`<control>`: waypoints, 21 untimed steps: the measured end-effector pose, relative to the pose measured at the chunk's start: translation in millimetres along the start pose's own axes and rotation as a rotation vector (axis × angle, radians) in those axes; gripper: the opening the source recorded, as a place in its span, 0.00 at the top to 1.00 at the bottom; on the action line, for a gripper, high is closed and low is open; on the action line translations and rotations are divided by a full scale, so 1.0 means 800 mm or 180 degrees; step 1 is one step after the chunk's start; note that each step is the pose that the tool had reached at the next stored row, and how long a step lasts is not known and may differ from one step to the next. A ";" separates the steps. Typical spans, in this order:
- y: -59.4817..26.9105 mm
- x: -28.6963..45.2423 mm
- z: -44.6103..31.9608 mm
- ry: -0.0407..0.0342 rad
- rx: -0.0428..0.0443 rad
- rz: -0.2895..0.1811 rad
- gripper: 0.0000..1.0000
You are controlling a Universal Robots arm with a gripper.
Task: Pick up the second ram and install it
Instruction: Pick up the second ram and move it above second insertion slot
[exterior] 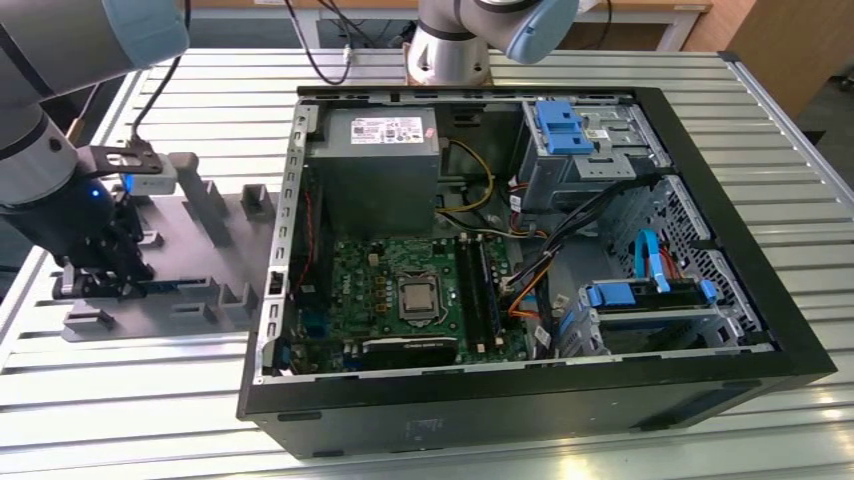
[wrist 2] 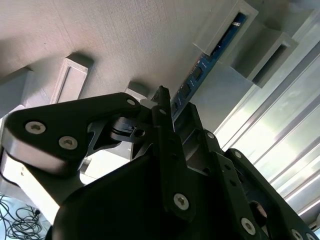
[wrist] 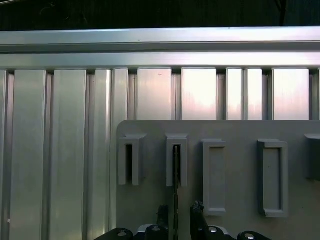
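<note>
Slatted metal table (exterior: 781, 120), everything sits on it. Open PC case (exterior: 754, 335) takes up the middle and the exterior view's right, side panel off. Inside: grey power supply (exterior: 380, 165) at the far end, green motherboard (exterior: 380, 270) below it with the processor (exterior: 418, 294) at its centre, and light-blue drive brackets (exterior: 561, 125) on the exterior view's right side of the case.

My arm (exterior: 40, 170) comes down on the exterior view's left, over the grey fixture tray (exterior: 200, 235). The tray lies flat on the table just beside the case, apart from it. It has raised slotted holders (wrist: 272, 177) in a row.

My gripper (wrist: 179, 214) is low over the tray, pointing down at it. Fingers (wrist: 196, 212) are spread, one on each side of the stick, and a sliver of tray shows between each finger and the stick in the first wrist view. Not pinching anything.

The second ram (wrist: 176, 172) stands on its long edge in the tray, seen edge-on as a thin dark line in the first wrist view, with its far end seated in a slotted holder. In the second wrist view (wrist 2: 197, 75) its blue board and dark chips run from that holder back to my fingertips. It is in the tray, not in the motherboard.
</note>
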State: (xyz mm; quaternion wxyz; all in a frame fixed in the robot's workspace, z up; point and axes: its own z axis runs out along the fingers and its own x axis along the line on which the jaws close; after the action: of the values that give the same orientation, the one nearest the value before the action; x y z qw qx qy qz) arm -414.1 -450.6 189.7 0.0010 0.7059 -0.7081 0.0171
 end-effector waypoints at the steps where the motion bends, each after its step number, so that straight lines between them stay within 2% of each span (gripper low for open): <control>1: 0.000 -0.0001 0.0008 0.0000 0.0000 0.0000 0.69; 8: 0.000 -0.0002 0.0038 0.0000 0.0000 0.0000 0.70; 9: 0.000 -0.0002 0.0041 0.0000 0.0000 0.0000 0.77; 21: 0.000 0.0003 0.0050 0.0000 0.0001 0.0000 0.77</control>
State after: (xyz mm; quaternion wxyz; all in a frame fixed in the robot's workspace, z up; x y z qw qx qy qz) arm -414.1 -450.9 185.7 0.0009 0.7058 -0.7082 0.0172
